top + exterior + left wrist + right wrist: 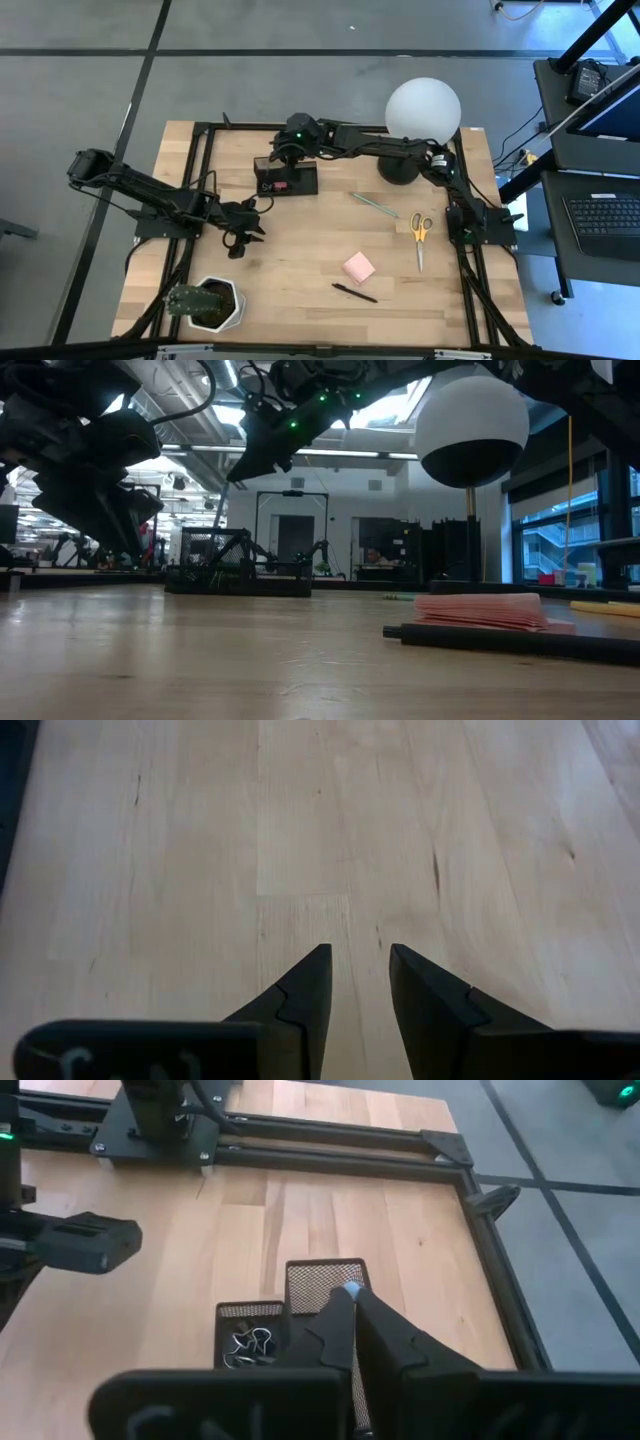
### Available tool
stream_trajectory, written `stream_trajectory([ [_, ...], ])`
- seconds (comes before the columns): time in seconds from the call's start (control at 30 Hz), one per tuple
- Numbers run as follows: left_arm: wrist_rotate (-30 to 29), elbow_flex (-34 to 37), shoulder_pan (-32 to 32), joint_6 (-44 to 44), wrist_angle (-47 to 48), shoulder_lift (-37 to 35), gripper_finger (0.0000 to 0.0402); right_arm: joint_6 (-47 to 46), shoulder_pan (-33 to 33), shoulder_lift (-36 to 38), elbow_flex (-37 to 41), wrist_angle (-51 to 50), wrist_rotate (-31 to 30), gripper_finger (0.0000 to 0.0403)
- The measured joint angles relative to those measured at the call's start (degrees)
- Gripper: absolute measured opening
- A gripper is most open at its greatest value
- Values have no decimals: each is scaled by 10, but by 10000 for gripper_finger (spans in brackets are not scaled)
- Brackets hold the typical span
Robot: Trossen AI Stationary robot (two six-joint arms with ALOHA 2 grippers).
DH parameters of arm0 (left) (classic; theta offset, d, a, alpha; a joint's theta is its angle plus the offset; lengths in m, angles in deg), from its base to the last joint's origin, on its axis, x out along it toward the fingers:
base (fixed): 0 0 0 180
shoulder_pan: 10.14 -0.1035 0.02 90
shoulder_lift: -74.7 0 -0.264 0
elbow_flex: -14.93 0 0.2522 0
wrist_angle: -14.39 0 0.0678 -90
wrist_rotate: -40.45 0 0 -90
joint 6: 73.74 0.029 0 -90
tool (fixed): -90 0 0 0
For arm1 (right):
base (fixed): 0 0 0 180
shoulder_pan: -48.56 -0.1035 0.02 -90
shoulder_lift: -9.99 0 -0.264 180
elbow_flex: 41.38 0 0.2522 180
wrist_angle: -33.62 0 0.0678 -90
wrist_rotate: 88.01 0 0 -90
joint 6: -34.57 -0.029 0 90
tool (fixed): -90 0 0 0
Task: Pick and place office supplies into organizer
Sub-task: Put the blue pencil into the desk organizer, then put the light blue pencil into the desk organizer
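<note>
The black organizer (285, 178) stands at the table's far middle. It shows in the right wrist view with its mesh cup section (322, 1280) and a lower compartment holding binder clips (250, 1344). My right gripper (352, 1302) hangs above the cup section, shut on a thin pale-tipped thing that looks like a pencil. My left gripper (358, 960) is open and empty over bare wood at the left middle of the table (240, 240). A pencil (375, 204), yellow-handled scissors (420, 238), a pink sticky-note pad (358, 266) and a black pen (355, 292) lie flat on the table. My right gripper pinches the thin thing between its two fingers; a long length of it shows below the fingertips. The fingers slant down from the table's right side toward the organizer's cup section. The thing's lower end reaches into the cup section.
A white globe lamp (423, 110) on a dark base stands at the far right. A white hexagonal plant pot (212, 303) stands at the near left. Black frame rails (205, 180) run along the table's left, far and right sides. Bare wood lies in the middle.
</note>
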Motion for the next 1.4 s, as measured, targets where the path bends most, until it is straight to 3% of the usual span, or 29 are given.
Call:
stream_trajectory([
  [0.73,0,0,0,-23,0,0,97,30,0,15,0,-126,-13,92],
  [0.83,0,0,0,-23,0,0,97,21,0,46,-1,-193,-40,91],
  [1.13,-11,0,0,-23,-3,0,97,-79,0,115,-1,-550,-41,88],
  [1.23,-37,0,0,-22,-7,0,97,-99,0,112,1,-594,-41,88],
  [1.4,-50,0,0,-47,-9,0,97,-76,-9,112,44,-578,-41,88],
])
